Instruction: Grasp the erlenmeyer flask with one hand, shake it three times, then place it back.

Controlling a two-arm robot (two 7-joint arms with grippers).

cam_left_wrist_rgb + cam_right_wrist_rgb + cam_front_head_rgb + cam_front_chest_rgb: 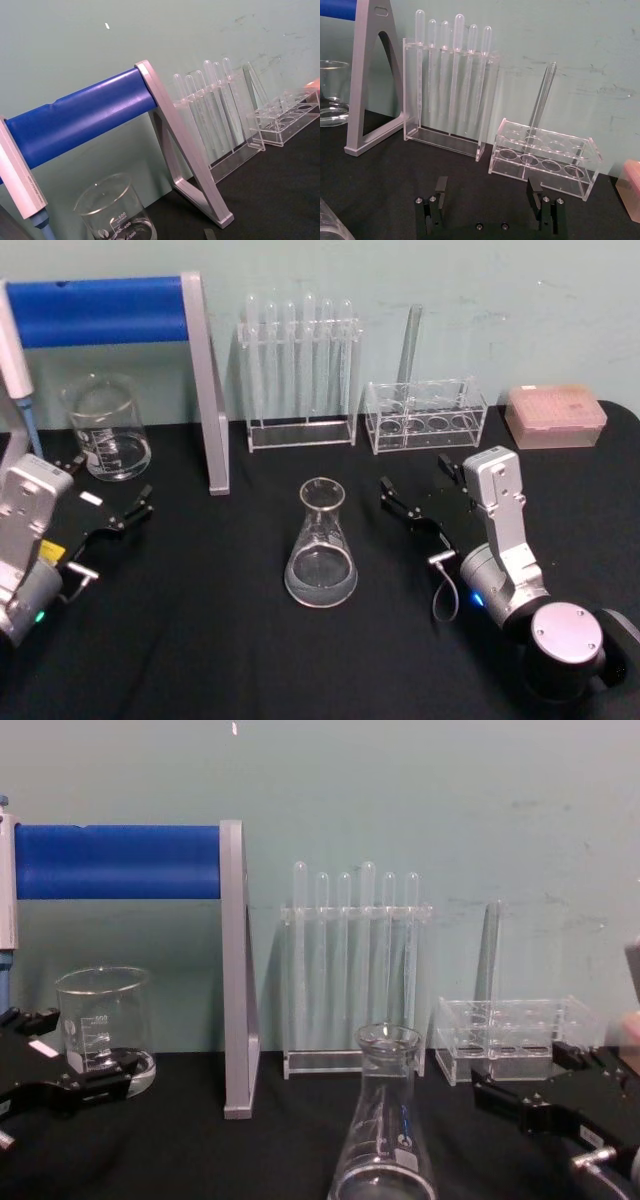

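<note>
Just to the left of your right claw (420, 498) stands the erlenmeyer flask (321, 545), upright on the black desk (220, 640) and touched by nothing. Your right claw sits low over the desk with its fingers (441, 186) spread wide apart and nothing between them. Beyond that claw you have a low clear rack (425, 418) carrying one tall glass tube (409, 343), and further left a taller rack of test tubes. Your left claw (105, 502) hangs well apart from the flask on its far side, its fingers likewise open and holding nothing. Just behind it stands a glass beaker (105, 427), beside a blue and grey stand (205, 380)
</note>
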